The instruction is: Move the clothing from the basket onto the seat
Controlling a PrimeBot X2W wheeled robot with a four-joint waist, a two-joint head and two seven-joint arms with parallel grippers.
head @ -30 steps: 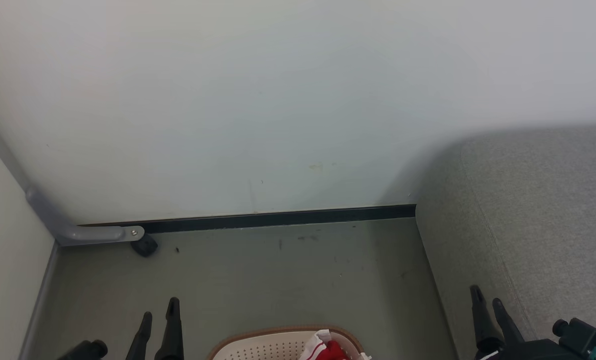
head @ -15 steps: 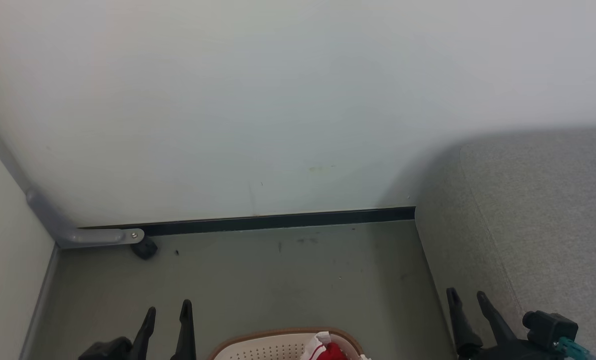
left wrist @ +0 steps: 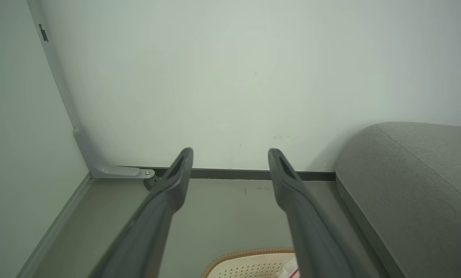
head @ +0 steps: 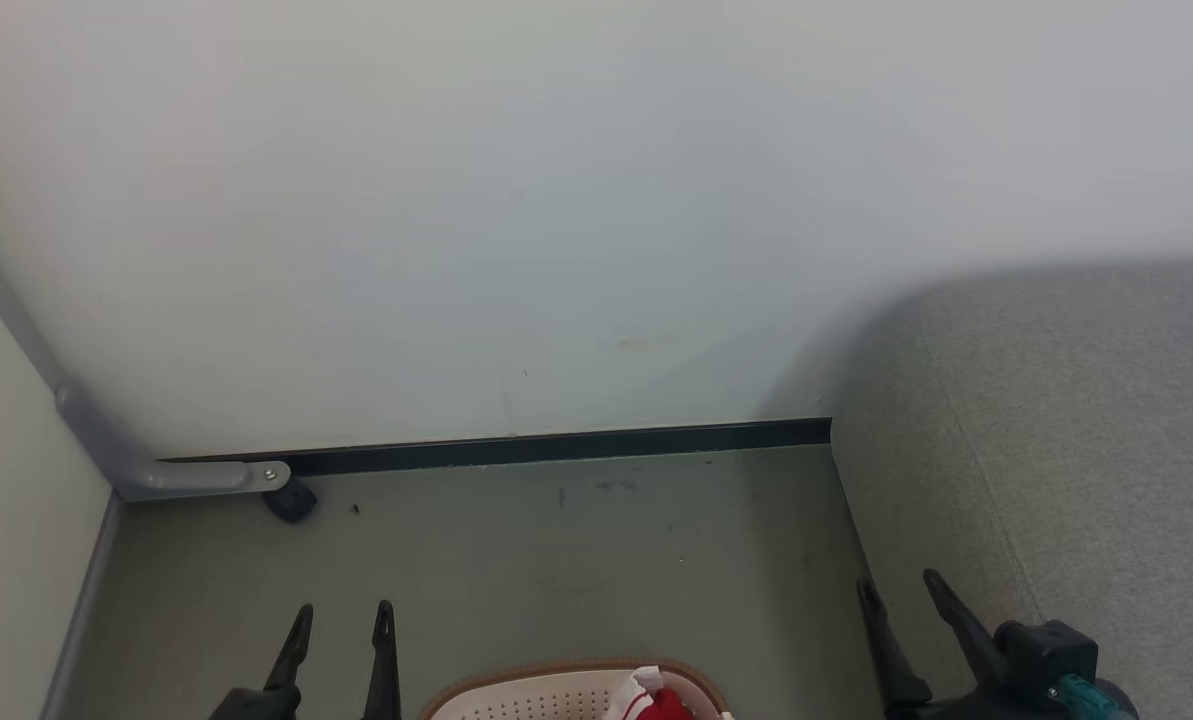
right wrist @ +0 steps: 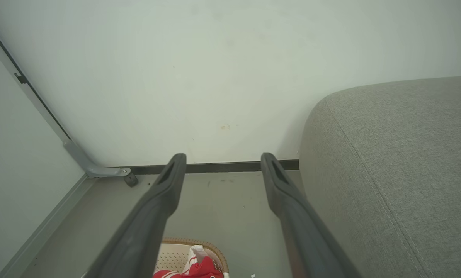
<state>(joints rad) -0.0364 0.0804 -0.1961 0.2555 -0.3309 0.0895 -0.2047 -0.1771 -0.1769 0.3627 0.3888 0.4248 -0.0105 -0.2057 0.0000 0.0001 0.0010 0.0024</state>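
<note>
The cream perforated basket with a brown rim pokes up at the bottom edge of the head view, with red and white clothing bunched at its right side. The basket and a corner of clothing also peek in at the bottom of the left wrist view, and both basket and clothing show in the right wrist view. The grey seat fills the right side. My left gripper stands open left of the basket, empty. My right gripper stands open beside the seat's near edge, empty.
A pale wall closes the back, with a dark skirting strip at its foot. A grey metal bracket and a small black caster sit in the left corner. Grey-green floor lies between basket and wall.
Both grippers have shifted: the left one to the right, the right one to the left, toward the basket. The basket and clothing lie as before.
</note>
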